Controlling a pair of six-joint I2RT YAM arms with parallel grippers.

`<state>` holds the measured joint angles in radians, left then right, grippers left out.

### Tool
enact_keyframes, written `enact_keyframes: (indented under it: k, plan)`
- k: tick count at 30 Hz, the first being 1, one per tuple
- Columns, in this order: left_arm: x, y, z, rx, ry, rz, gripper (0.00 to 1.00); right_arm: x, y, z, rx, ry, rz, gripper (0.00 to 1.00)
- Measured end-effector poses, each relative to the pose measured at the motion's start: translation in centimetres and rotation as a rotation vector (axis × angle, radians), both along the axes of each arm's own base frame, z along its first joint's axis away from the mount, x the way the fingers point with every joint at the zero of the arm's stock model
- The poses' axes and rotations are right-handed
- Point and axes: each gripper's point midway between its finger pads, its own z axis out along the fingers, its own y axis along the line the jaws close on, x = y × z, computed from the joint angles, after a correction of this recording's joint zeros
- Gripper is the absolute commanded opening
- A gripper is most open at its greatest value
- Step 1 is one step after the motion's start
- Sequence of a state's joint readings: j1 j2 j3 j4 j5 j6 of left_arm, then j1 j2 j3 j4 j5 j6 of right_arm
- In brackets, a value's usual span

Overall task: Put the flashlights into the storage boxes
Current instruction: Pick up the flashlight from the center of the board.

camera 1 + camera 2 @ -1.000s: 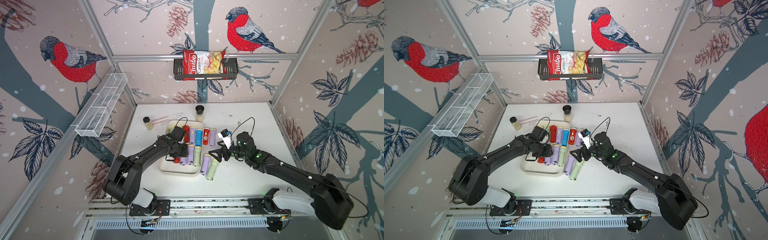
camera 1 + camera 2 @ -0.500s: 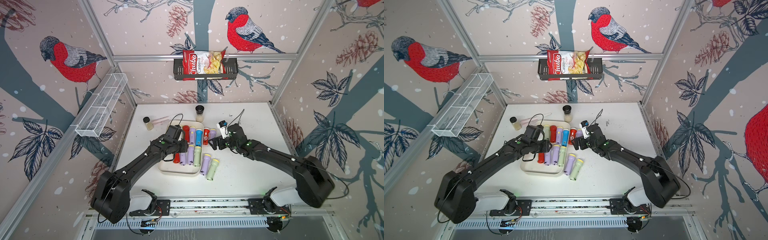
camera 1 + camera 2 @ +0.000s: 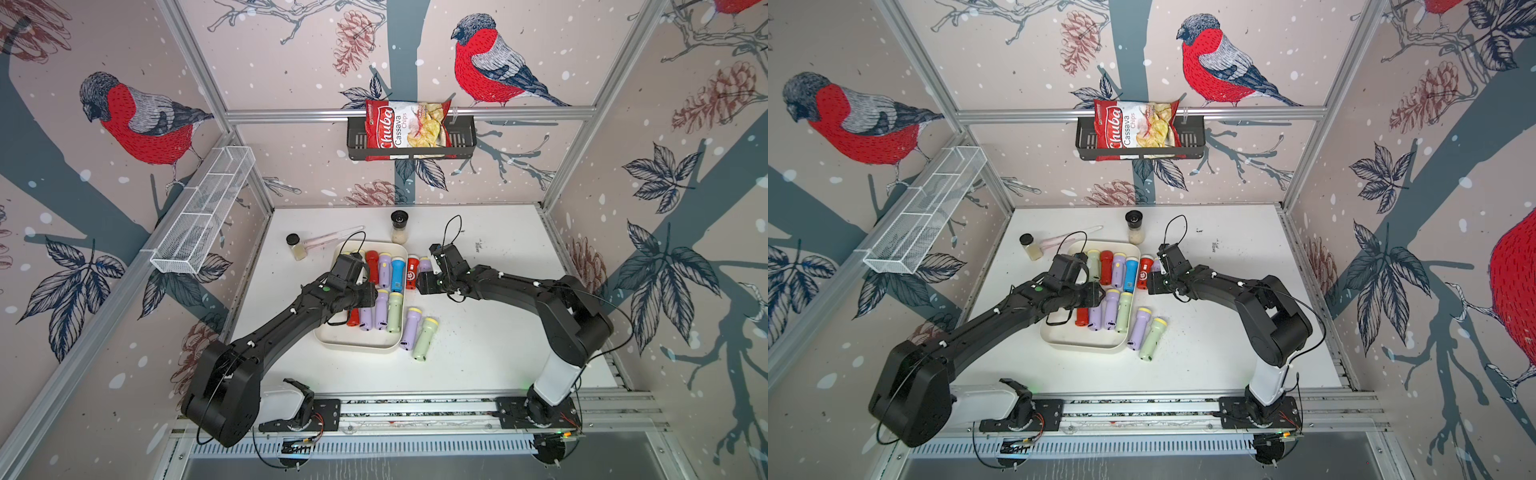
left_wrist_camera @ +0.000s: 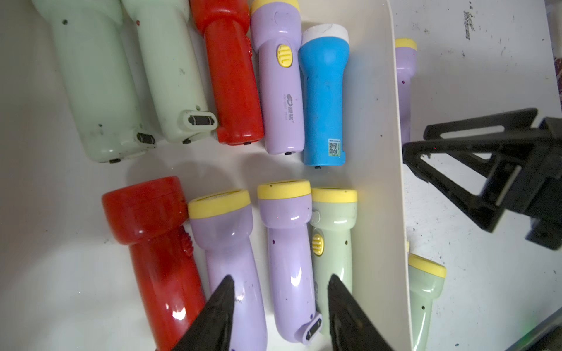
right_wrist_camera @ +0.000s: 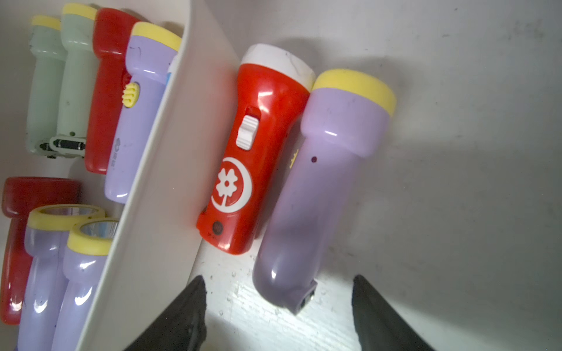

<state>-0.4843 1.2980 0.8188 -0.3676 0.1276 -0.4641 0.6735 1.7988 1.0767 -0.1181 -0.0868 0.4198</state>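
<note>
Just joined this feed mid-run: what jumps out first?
The cream tray at mid-table, packed with two rows of bright flashlights, draws the eye first. Next come strays outside it on the right arm's side: a red flashlight beside its wall and a lilac flashlight next to that, the right end effector open at the lilac one's tail. On the back wall, a red chips bag sits in a black basket.

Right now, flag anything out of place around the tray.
Four flashlights lie on the table outside the tray: a red one and a lilac one beside its right side, another lilac and a pale green one by its near right corner. Nothing looks spilled.
</note>
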Motion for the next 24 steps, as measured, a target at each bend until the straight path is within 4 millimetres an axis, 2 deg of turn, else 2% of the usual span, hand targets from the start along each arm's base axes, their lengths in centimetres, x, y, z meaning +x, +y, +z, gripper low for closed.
enact_keyframes:
  k: [4,7,13,24]
  plan:
    - [0.0,0.0,0.4,-0.007,-0.014,0.000,0.50,1.2,0.4,-0.7,-0.035,0.010,-0.018,0.64]
    - [0.0,0.0,0.7,-0.009,-0.022,0.000,0.49,1.8,0.4,-1.5,-0.068,0.022,-0.033,0.64]
    - [0.2,0.3,0.7,0.006,-0.031,0.013,0.49,2.0,-0.3,-2.8,-0.143,0.037,-0.058,0.56]
    - [0.2,0.4,0.4,0.011,-0.025,0.014,0.49,2.1,-1.6,-3.6,-0.244,0.028,-0.094,0.43]
